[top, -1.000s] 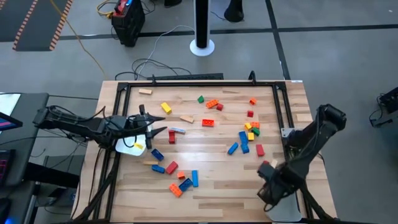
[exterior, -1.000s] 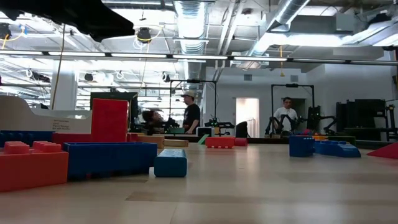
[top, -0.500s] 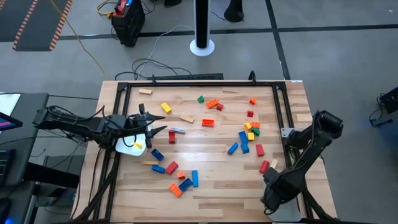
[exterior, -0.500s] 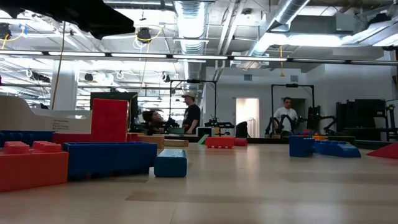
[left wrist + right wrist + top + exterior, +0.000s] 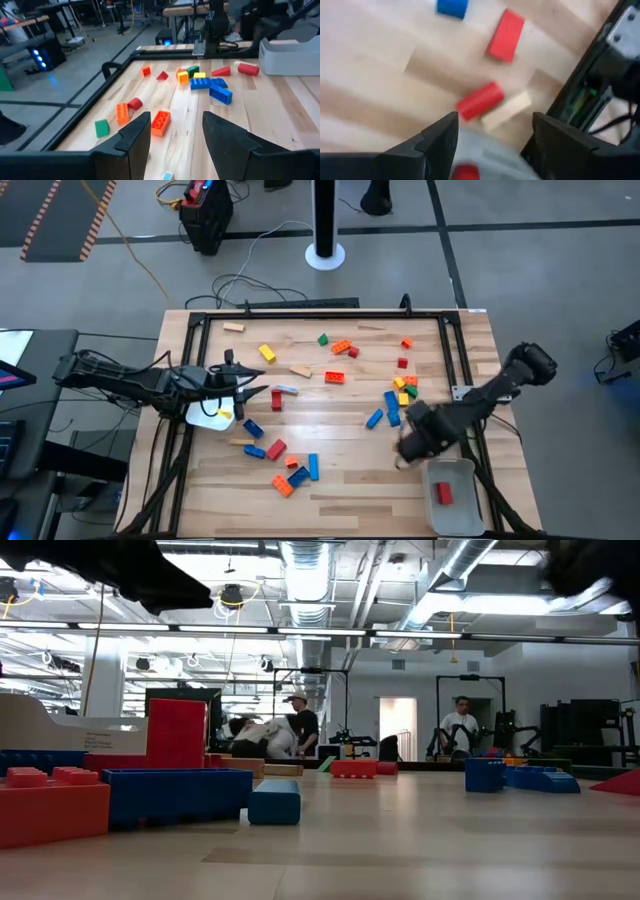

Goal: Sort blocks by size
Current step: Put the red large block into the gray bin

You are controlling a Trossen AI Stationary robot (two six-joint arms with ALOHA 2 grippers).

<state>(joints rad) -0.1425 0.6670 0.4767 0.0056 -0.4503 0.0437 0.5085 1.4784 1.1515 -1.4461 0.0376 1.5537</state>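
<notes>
Many blocks lie scattered flat on the wooden table [image 5: 330, 450]: a cluster [image 5: 400, 395] at the right, another [image 5: 285, 465] near the front, and more [image 5: 340, 350] at the back. My right gripper [image 5: 408, 448] hangs open, pointing down, above a red block [image 5: 480, 100] and a tan block [image 5: 506, 111], touching neither. A red block [image 5: 444, 493] lies in the white tray [image 5: 462, 520] at the front right. My left gripper [image 5: 255, 392] stands open and level at the left, nothing between its fingers [image 5: 135, 140]. Just ahead of it lies a red block [image 5: 276, 398].
A second white tray [image 5: 205, 415] with a yellow block [image 5: 222, 414] sits under my left arm. A black rail frame [image 5: 455, 350] borders the table. In the low view, big blocks [image 5: 175, 795] fill the near left, and people [image 5: 300, 725] stand in the room behind.
My right gripper has swung from above the front-right tray toward the table's left and far side, out over the boards by the red and tan blocks. The tray, covered by the arm before, now shows a red block inside.
</notes>
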